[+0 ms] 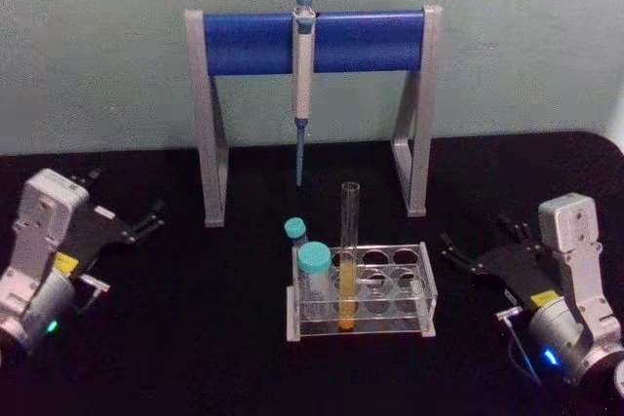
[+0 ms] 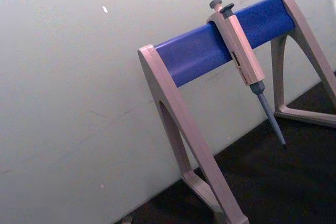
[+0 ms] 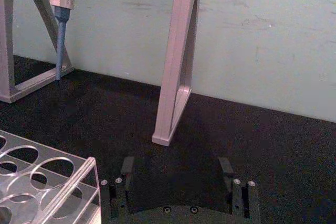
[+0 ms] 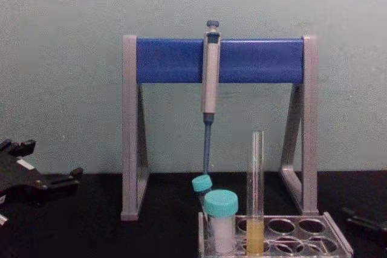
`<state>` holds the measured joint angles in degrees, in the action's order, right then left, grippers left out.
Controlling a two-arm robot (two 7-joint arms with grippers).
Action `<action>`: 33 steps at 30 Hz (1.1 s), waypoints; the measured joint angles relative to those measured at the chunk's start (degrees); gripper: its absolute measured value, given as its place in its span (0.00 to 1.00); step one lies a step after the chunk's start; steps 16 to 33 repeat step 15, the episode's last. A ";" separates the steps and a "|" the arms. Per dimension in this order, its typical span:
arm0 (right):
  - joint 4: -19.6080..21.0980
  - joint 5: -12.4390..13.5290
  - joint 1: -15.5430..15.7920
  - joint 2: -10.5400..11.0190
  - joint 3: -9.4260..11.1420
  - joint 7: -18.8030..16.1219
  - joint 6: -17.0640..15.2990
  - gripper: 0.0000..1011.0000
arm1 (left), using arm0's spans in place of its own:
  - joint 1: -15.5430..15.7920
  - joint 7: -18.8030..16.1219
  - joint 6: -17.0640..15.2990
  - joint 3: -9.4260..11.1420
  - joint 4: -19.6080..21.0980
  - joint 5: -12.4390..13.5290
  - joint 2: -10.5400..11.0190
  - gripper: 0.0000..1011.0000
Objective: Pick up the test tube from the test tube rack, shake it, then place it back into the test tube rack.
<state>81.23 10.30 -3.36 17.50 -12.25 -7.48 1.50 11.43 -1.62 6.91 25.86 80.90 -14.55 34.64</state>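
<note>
The test tube (image 1: 348,241), long clear glass with yellow liquid in its lower part, stands upright in the test tube rack (image 1: 390,324), in a hole of the second column from the left. The chest view shows the test tube (image 4: 256,179) rising well above the rack (image 4: 338,241). My left gripper (image 1: 125,194) is held open above the black table far to the left of the rack, holding nothing. To the right of the rack sits my right gripper (image 1: 478,239), also open. In the right wrist view the right gripper (image 3: 177,164) is empty, with a rack corner (image 3: 63,182) beside it.
A grey-and-blue pipette stand (image 1: 314,42) spans the back of the table, with a pipette (image 1: 303,85) hanging from its bar. Two teal-capped tubes (image 1: 314,265) occupy the rack's left column. Black tabletop lies between each gripper and the rack.
</note>
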 joint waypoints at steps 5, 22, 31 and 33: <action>0.00 0.00 0.00 0.00 0.00 0.00 0.00 0.99 | 0.00 0.00 0.00 0.00 0.00 0.00 0.00 0.99; 0.00 0.00 0.00 0.00 0.00 0.00 0.00 0.99 | 0.00 0.00 0.00 0.00 0.00 0.00 0.00 0.99; 0.00 0.00 0.00 0.00 0.00 0.00 0.00 0.99 | 0.00 0.00 0.00 0.00 0.00 0.00 0.00 0.99; 0.00 0.00 0.00 0.00 0.00 0.00 0.00 0.99 | 0.00 0.00 0.00 0.00 0.00 0.00 0.00 0.99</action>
